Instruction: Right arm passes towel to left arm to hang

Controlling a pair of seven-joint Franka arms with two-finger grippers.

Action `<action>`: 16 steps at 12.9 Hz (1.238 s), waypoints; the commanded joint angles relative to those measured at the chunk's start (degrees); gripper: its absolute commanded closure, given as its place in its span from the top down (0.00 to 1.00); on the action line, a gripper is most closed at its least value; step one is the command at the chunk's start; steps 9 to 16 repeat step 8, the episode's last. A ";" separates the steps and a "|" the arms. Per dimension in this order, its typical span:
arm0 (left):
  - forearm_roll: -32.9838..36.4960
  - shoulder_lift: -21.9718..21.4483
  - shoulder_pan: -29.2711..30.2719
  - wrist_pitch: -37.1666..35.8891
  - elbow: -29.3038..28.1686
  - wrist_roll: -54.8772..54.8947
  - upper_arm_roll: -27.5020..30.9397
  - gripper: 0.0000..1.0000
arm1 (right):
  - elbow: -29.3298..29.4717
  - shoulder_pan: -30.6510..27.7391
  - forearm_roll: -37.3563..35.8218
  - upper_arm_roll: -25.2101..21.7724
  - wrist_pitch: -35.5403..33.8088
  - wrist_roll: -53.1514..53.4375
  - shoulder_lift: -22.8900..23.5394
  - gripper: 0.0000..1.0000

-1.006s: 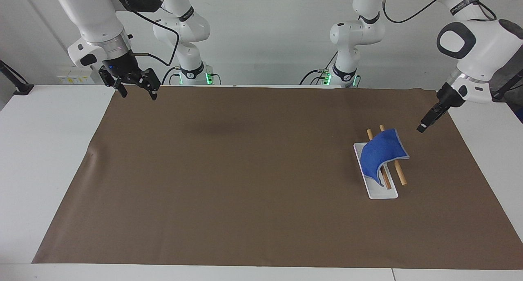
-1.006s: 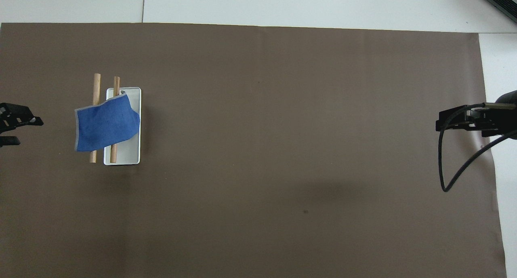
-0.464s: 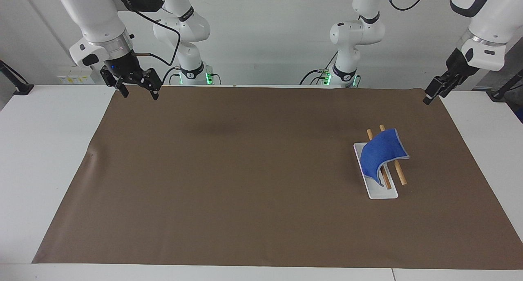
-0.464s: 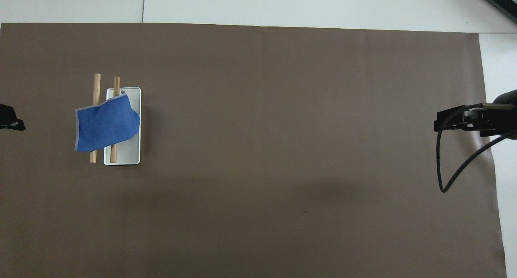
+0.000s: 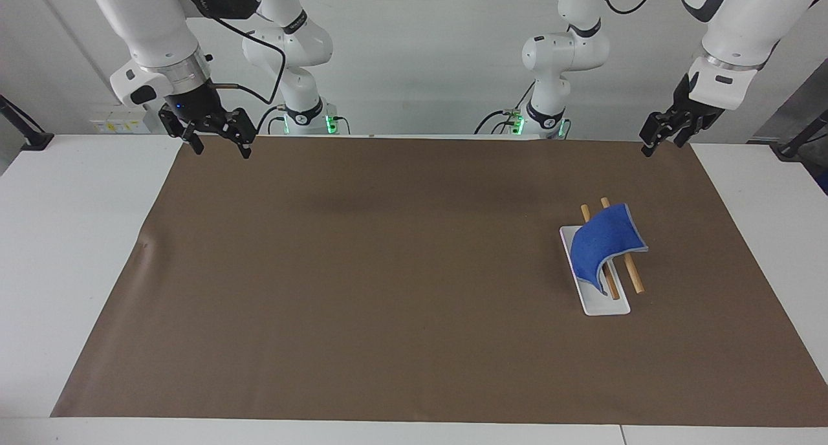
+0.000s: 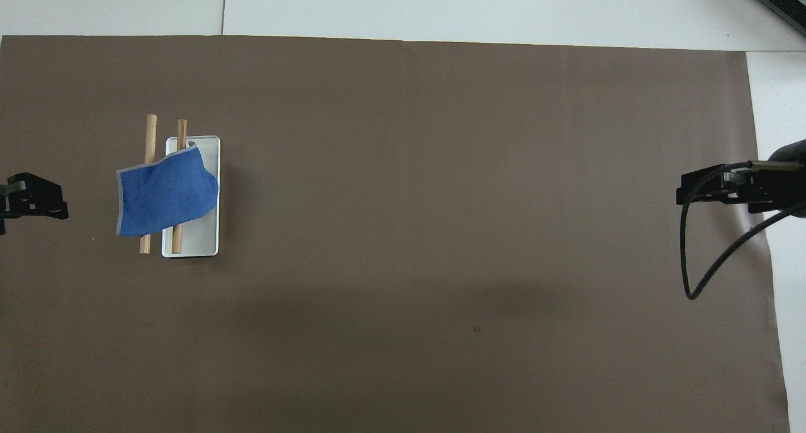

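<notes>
Brown mat point(image 5: 388, 290) covers most of the white table point(image 5: 71, 238). White jointed right arm point(image 5: 149, 37) with its black cable loop hangs over the mat's robot-side corner at its own end; right gripper point(image 5: 217, 141) has fingers spread wide, holding nothing. White left arm point(image 5: 731, 37) is still moving, left gripper point(image 5: 660, 138) over the mat edge at its end, empty, fingers apart. Small white-based rack with two wooden rods point(image 5: 598, 283) sits toward the left arm's end. Royal-blue cloth towel point(image 5: 605, 241) is draped across both rods, one edge drooping onto the base. Looks hung; both arms clear so nothing snags it.
</notes>
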 commanded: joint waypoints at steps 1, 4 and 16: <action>1.22 -0.94 -0.08 -0.98 -0.14 4.55 0.24 0.84 | 0.22 -0.34 -0.30 0.34 -0.24 -0.56 0.15 1.00; 1.13 -0.94 0.01 -0.71 -0.14 4.12 0.59 1.00 | 0.22 -0.34 -0.30 0.25 -0.24 -0.56 0.15 1.00; 1.13 -0.94 0.27 -0.45 -0.31 4.47 0.76 1.00 | 0.22 -0.34 -0.30 0.25 -0.24 -0.65 0.15 1.00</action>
